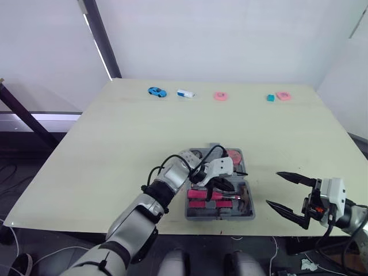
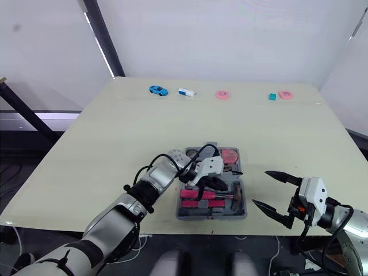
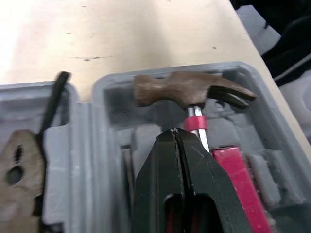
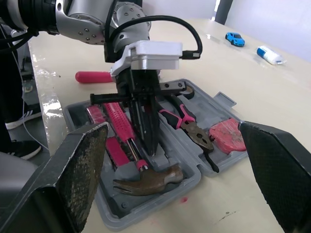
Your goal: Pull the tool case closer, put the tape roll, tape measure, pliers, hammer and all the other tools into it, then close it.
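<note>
Pale table (image 1: 115, 144), case (image 3: 97, 145) sits open near the front edge. Left claw (image 3: 176, 133) is pinched shut, empty, poking the hammer (image 3: 189, 90) into its slot I guess; right claw (image 1: 273, 188) hovers wide open alongside.

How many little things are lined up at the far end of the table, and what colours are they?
Pink pieces: 2
Blue car: 1
White and blue piece: 1
Teal block: 1
Total: 5
</note>
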